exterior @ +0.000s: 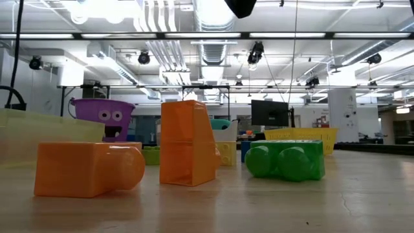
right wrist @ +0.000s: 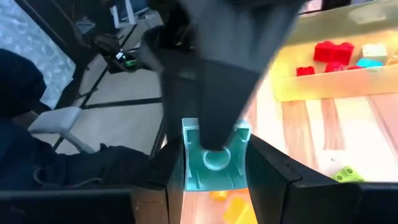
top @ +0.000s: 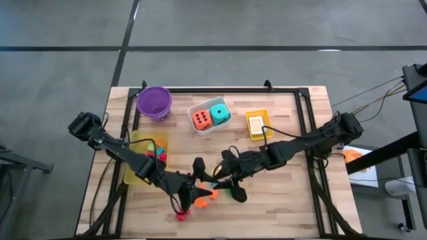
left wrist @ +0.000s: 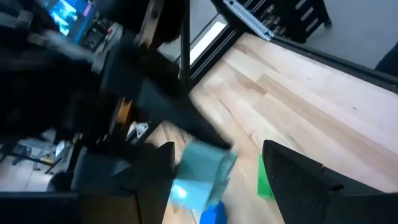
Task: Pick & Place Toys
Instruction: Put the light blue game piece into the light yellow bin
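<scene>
A teal block (right wrist: 214, 163) hangs in mid-air over the table's near middle, where both arms meet. My right gripper (right wrist: 214, 177) (top: 223, 175) is shut on it. My left gripper (left wrist: 217, 171) (top: 200, 175) faces it, open, with one finger on either side of the same block (left wrist: 202, 174). A gap shows between the block and one left finger (left wrist: 298, 183). Below them, orange blocks (exterior: 87, 168) (exterior: 187, 142), a green block (exterior: 284, 160) and a red block (top: 181, 215) lie on the wood. My right gripper pinches the teal block's two opposite side walls (right wrist: 189, 168) between its two fingers, and the block's hollow underside faces back along them. The fingers reach in from the table's right, slanting slightly down. The block is lifted clear of the table. I cannot tell whether my left gripper touches the block.
A yellow tray (top: 133, 167) holding red blocks sits at the left. At the far side stand a purple bowl (top: 155, 102), a white tray (top: 200, 107) with an orange and a teal die, and a small yellow tray (top: 257, 125). Bare wood lies at the near right.
</scene>
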### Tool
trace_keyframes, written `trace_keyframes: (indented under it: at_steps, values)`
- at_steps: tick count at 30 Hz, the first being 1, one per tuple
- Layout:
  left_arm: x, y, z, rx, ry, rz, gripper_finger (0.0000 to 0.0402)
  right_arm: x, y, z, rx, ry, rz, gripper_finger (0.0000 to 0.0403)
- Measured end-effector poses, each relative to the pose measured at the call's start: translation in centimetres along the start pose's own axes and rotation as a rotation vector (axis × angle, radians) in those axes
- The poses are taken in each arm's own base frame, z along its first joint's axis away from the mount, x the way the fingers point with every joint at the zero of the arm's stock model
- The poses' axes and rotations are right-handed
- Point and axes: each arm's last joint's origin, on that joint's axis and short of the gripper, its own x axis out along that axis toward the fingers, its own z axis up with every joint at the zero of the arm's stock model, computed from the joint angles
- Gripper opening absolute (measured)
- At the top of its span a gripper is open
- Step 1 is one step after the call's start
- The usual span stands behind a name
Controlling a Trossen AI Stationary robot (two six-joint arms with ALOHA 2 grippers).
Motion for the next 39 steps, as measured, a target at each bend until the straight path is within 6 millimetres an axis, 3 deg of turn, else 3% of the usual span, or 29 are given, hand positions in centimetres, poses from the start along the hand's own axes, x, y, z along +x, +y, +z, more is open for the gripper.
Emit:
trace_keyframes:
  at_steps: [15, 19, 26, 39]
  values:
    - [0.03, 0.11, 0.0, 0.015, -0.007, -0.004, 0.0237, 0.0, -0.55, 0.63, 0.005, -0.031, 0.045, 0.0122]
    - [0.05, 0.17, 0.02, 0.012, -0.012, -0.003, 0.0199, 0.0, -0.63, 0.66, 0.006, -0.026, 0.061, 0.0122]
    - [0.27, 0.59, -0.24, 0.009, -0.022, -0.022, 0.0094, 0.06, -0.64, 0.59, 0.005, -0.025, 0.069, 0.0122]
    - [0.28, 0.79, -0.39, -0.002, -0.027, -0.045, 0.0092, 0.06, -0.5, 0.75, -0.021, -0.039, 0.107, 0.0122]
